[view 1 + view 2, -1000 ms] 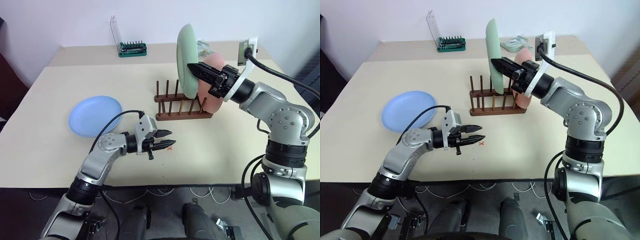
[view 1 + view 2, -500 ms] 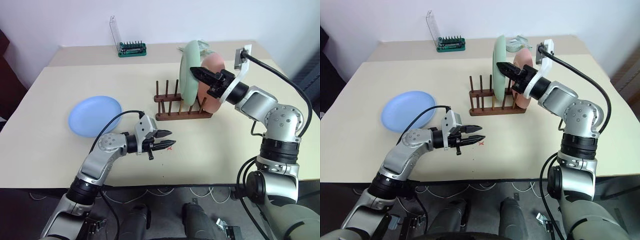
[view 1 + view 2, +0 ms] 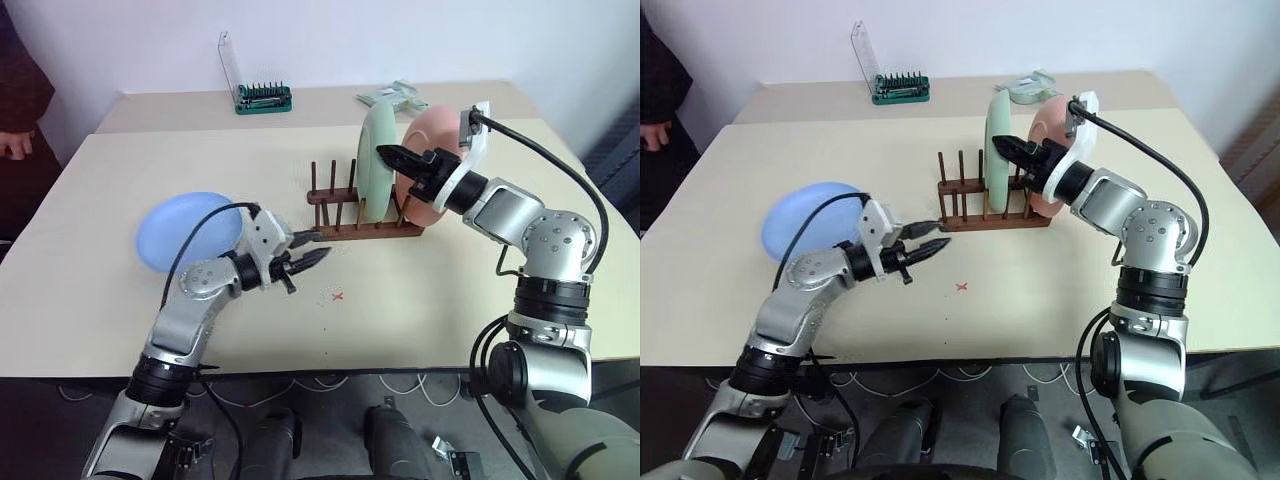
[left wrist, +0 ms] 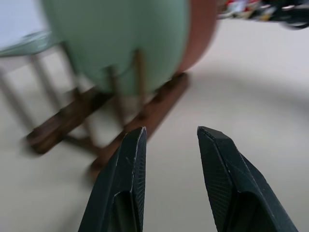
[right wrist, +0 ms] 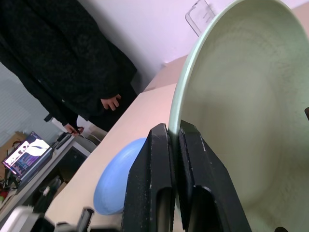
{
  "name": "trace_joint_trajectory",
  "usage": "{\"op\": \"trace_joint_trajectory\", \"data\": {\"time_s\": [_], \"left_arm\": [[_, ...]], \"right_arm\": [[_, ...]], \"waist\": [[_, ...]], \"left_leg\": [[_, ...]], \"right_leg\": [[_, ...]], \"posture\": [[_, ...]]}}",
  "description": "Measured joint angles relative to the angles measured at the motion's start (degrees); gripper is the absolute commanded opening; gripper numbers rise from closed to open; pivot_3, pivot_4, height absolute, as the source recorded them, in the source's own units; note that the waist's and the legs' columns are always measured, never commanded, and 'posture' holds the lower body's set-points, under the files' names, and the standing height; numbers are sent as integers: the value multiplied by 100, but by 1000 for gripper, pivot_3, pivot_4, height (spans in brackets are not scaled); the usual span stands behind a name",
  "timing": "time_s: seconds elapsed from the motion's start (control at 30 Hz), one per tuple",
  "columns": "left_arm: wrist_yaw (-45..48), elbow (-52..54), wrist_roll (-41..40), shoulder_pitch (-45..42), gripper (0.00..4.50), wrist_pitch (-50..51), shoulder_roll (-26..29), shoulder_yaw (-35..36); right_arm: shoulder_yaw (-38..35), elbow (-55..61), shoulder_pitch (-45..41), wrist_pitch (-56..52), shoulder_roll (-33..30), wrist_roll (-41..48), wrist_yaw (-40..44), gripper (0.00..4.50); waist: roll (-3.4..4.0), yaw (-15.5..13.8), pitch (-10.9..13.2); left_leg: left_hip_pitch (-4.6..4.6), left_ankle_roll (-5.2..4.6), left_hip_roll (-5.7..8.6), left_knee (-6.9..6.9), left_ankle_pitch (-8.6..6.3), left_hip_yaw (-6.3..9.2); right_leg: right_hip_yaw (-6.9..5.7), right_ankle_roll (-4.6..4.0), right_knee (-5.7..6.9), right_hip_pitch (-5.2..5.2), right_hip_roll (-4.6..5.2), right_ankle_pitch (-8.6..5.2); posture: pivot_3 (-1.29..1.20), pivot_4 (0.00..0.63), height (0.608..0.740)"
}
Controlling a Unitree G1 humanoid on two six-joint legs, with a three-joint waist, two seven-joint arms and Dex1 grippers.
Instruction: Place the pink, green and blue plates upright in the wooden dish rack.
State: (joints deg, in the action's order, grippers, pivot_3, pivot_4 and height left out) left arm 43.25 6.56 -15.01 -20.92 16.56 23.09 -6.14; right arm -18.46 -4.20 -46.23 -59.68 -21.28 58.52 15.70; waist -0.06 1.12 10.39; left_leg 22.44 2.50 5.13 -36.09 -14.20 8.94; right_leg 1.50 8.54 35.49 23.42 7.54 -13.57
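At the far left edge stands a person in dark clothes (image 3: 25,85). The blue plate (image 3: 185,232) lies flat on the table (image 3: 90,270). The left gripper (image 3: 312,258), jaws partly apart and empty, points at the wooden dish rack (image 3: 340,222). The green plate (image 3: 372,158) stands upright in the rack, its rim pinched by the right gripper (image 3: 390,155). The pink plate (image 3: 440,150) stands just behind. A green-based bit holder (image 3: 264,96) sits at the back.
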Motion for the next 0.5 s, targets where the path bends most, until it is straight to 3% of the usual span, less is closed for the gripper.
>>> {"op": "trace_joint_trajectory", "data": {"time_s": [0.03,0.13,0.33,0.5], "left_arm": [[4,-51,0,42,1677,0,56,39],[10,-193,0,60,1677,-1,125,75],[11,-199,-4,60,1677,-3,138,83],[-3,-133,-9,43,1677,80,92,39]], "right_arm": [[0,0,3,-1,0,-2,-3,20],[4,0,4,-5,8,-5,-9,978],[13,53,12,11,15,-87,-13,3862],[143,263,23,93,-95,-348,13,3862]], "waist": [[0,-5,0],[0,-10,0],[0,-11,0],[0,-6,0]], "left_leg": [[0,0,0,-1,0,0],[0,0,0,-1,0,0],[1,0,0,-1,0,0],[1,0,0,0,0,0]], "right_leg": [[0,0,0,0,0,0],[0,0,-1,-1,0,0],[0,0,-1,0,0,0],[0,0,0,1,0,0]], "posture": [[0,150,740],[0,150,740],[0,150,740],[0,150,740]]}}
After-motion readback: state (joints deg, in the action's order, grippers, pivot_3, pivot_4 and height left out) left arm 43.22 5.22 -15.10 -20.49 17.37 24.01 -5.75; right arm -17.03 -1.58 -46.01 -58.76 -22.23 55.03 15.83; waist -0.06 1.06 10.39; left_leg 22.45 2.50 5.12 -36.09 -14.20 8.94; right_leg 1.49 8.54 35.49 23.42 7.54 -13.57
